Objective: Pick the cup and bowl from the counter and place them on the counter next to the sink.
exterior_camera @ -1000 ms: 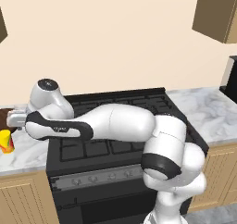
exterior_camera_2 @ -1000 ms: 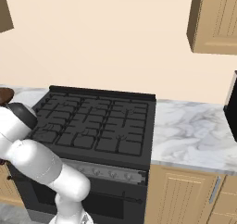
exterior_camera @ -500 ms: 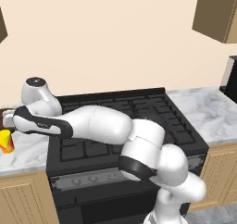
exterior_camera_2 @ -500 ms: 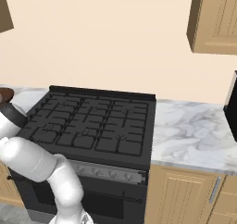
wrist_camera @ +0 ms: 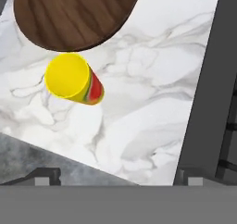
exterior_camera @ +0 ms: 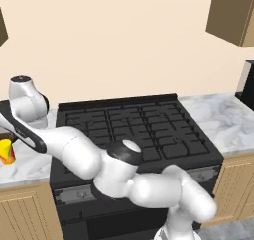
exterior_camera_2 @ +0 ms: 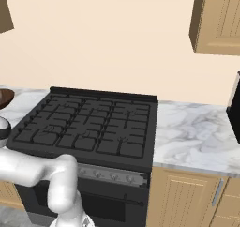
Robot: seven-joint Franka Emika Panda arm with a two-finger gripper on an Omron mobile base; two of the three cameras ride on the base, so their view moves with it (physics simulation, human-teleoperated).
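Arm motion: since the earlier frames the white arm is swinging further left over the black gas stove top point(exterior_camera: 134, 125), its elbow now sitting low in front of the oven in the left base view.
Wrist: the white wrist housing is now hanging over the left end of the white marble, grey-veined counter point(wrist_camera: 152, 102).
Gripper: the two-finger gripper point(wrist_camera: 115, 177) is pointing down at the counter; two small dark tips are rising at the bottom corners of the hand view.
Jaw state: the jaws are standing wide apart, with nothing between them.
Cup: the small tapered yellow cup with a red-orange splash pattern point(wrist_camera: 74, 78) is standing on the counter, ahead of the jaws and toward the left tip, well clear of both tips.
Cup, left base view: the same cup point(exterior_camera: 6, 151) is showing at the left edge, beside the wrist.
Bowl: the wide round dark brown wood-grain bowl point(wrist_camera: 74, 15) is sitting beyond the cup, farther from the jaws.
Cup and bowl: their outlines are meeting in the hand view; whether they are touching cannot be told.
Bowl, right base view: the bowl rim point(exterior_camera_2: 5, 97) is showing at the left edge.
Stove edge: the dark stove side is running past the right tip.
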